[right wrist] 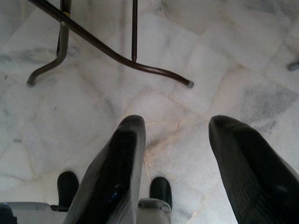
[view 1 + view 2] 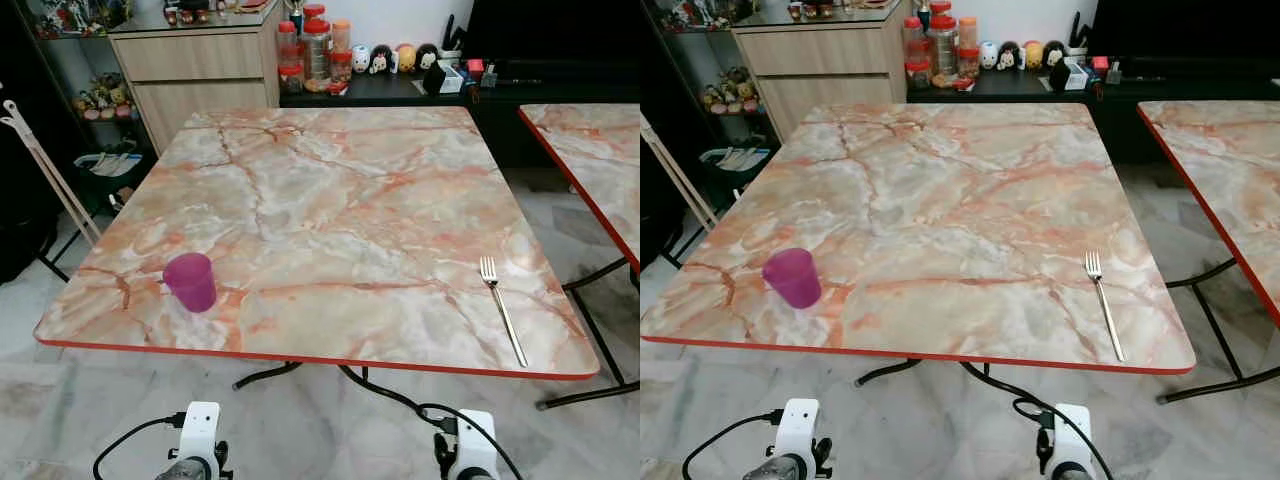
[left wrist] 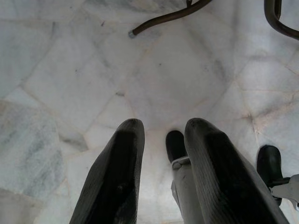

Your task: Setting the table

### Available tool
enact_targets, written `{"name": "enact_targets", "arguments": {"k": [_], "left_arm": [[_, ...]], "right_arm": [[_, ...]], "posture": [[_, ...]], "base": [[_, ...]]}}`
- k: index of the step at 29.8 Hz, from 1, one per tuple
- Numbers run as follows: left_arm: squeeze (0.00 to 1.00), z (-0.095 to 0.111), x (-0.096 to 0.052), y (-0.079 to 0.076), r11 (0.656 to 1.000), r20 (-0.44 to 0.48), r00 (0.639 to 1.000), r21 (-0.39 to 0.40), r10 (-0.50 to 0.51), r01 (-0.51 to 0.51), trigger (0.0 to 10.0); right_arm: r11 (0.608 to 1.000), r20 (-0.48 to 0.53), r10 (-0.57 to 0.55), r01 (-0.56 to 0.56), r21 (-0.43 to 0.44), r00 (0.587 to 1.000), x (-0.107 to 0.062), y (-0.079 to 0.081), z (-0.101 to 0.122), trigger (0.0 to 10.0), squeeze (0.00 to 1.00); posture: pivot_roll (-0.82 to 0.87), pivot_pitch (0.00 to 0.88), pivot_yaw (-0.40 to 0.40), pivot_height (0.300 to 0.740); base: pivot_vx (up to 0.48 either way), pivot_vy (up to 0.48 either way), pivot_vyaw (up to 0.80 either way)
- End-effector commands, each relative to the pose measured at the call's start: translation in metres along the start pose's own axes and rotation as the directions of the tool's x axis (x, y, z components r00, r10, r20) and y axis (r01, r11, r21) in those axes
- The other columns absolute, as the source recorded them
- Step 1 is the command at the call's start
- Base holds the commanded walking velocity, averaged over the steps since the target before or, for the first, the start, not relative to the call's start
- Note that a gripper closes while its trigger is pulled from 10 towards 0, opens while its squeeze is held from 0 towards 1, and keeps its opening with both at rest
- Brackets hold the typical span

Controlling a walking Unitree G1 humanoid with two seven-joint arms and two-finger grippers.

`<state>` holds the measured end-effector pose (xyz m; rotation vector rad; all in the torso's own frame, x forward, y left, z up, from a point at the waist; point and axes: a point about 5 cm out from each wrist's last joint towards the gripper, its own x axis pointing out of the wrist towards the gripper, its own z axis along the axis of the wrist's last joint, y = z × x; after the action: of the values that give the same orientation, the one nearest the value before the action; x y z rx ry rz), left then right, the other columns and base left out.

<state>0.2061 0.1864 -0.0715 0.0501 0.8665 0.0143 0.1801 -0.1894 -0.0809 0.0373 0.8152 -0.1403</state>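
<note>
Nearest you in the left eye view are the two arms' white wrist housings at the bottom edge, hanging below the table [image 2: 300, 200]. On the marble-patterned top with its red rim, you have a pink cup [image 2: 190, 281] standing upright near the front left corner, and a fork [image 2: 502, 309] lying flat near the front right edge, tines pointing away from you. Cup and fork are well apart. Beyond the far edge you see a wooden cabinet [image 2: 195, 70] and, beside it, red-lidded jars [image 2: 315, 50] on a dark shelf. A second table [image 2: 590, 150] of the same pattern stands off to the right.

Your right eye view gives the same layout, with the cup [image 2: 792, 277] and fork [image 2: 1103, 303] in the same places.

Your left wrist view looks down at a slant at pale marble floor [image 3: 70, 70]. The left gripper [image 3: 161, 128] holds nothing, its fingers a little apart, with the robot's black foot between them below.

Your right wrist view shows the right gripper [image 1: 180, 123] empty, fingers spread wide over the floor, with the dark table legs [image 1: 117, 53] beyond.
</note>
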Motion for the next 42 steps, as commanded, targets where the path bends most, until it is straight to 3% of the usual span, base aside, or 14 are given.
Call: {"name": "enact_targets", "arguments": {"k": [1, 22, 35, 42], "left_arm": [[0.0, -0.0053, -0.0011, 0.0026, 1.0, -0.021, 1.0, 0.006, 0.009, -0.009, 10.0], [0.0, -0.0036, -0.0012, 0.0091, 0.999, -0.017, 0.999, -0.012, 0.033, -0.033, 10.0], [0.0, -0.0042, -0.0008, 0.0028, 1.0, -0.02, 1.0, -0.012, 0.018, -0.018, 10.0], [0.0, -0.0047, -0.0007, -0.0001, 1.0, -0.02, 1.0, -0.013, 0.015, -0.015, 10.0]], "right_arm": [[1.0, -0.007, -0.009, 0.009, 0.008, 1.0, -0.0005, -0.0033, -0.0015, 10.0, 0.0], [1.0, -0.001, -0.01, 0.01, 0.015, 1.0, 0.0014, -0.0024, 0.0036, 10.0, 0.0], [1.0, 0.007, -0.008, 0.008, 0.013, 1.0, 0.0018, -0.0028, 0.0055, 10.0, 0.0], [1.0, 0.013, -0.011, 0.011, 0.003, 1.0, 0.0022, -0.0051, 0.0073, 10.0, 0.0]], "posture": [[-0.06, 0.0, 0.023, 0.74], [-0.05, 0.0, 0.025, 0.74], [-0.05, 0.0, 0.015, 0.74], [-0.05, 0.0, 0.008, 0.74]], "base": [[0.0, -0.247, 0.0], [0.0, -0.233, -0.08], [0.0, 0.0, 0.0], [0.0, -0.464, 0.0]]}}
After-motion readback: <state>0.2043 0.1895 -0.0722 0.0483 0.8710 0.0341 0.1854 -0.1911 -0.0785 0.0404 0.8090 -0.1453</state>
